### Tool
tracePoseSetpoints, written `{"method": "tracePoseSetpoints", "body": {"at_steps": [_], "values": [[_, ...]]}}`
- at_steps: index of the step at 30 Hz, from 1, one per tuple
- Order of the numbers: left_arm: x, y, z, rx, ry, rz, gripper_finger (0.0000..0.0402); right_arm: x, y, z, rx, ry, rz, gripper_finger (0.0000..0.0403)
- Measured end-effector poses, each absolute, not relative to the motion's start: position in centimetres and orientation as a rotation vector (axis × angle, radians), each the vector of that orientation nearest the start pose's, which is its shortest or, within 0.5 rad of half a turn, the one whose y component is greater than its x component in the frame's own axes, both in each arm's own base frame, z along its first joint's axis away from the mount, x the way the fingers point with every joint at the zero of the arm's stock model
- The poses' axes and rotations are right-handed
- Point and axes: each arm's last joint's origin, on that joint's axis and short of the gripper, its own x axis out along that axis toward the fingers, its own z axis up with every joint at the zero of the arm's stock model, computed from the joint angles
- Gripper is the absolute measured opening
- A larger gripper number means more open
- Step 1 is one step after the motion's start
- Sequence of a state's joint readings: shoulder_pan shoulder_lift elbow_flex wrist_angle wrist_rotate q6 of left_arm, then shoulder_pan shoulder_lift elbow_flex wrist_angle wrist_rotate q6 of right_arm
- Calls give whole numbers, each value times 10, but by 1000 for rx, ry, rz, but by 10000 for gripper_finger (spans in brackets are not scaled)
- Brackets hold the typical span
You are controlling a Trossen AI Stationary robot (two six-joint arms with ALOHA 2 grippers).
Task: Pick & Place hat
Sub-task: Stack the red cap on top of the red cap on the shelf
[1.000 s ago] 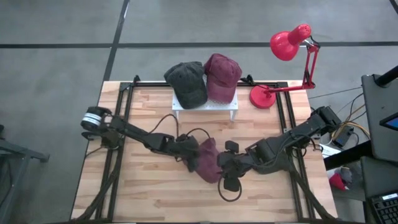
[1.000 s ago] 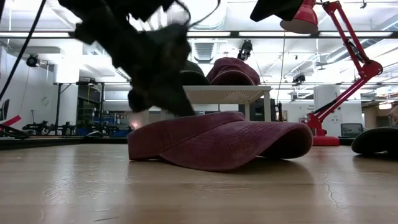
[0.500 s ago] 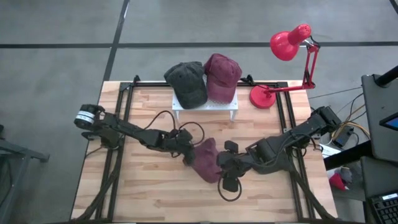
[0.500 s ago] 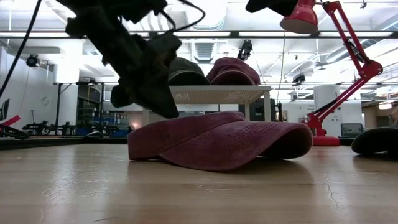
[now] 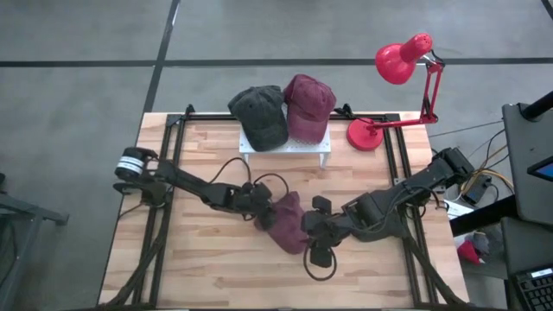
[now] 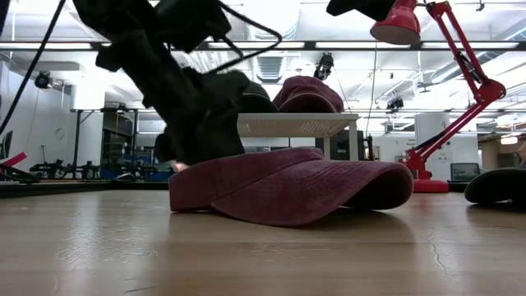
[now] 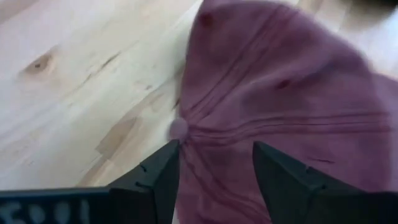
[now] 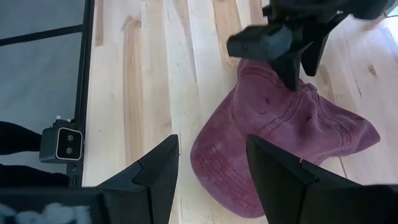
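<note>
Three caps in view: a maroon cotton baseball cap (image 5: 289, 223) flat on the light wooden slatted worktop (image 5: 207, 276), mid-worktop between both arms, plus a dark grey cap (image 5: 259, 115) and a second maroon cap (image 5: 308, 105) sitting side by side on the white perforated stand (image 5: 285, 149) at the far edge. Red desk lamp (image 5: 399, 82) stands just beside the stand. Left gripper (image 7: 214, 168) is right over the cap on the worktop, its fingers (image 7: 155, 177) spread apart astride the crown at the top button, nothing pinched between them. Low view shows the left arm down at the cap's crown, cap resting on the wood. Right gripper (image 8: 211, 165) sits near the cap's other side, fingers (image 8: 158, 168) apart, empty, not touching the cap.
</note>
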State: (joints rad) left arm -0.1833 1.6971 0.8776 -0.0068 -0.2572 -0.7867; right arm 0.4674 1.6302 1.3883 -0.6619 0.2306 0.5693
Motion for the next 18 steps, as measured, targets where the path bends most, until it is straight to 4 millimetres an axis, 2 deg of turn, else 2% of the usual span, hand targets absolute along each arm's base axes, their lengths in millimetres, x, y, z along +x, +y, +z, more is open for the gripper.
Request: {"method": "tracePoseSetpoints", "body": {"at_steps": [8,12,15,18], "values": [[333,-54,119,-541,773,466,193,313,150,291,214,880,-32,183],[333,-55,96,-505,852,480,187,313,150,290,213,881,-34,183],[332,-56,84,-506,908,471,154,313,150,290,214,881,-36,183],[331,-59,80,-504,928,459,87,313,150,290,217,881,-37,183]]}}
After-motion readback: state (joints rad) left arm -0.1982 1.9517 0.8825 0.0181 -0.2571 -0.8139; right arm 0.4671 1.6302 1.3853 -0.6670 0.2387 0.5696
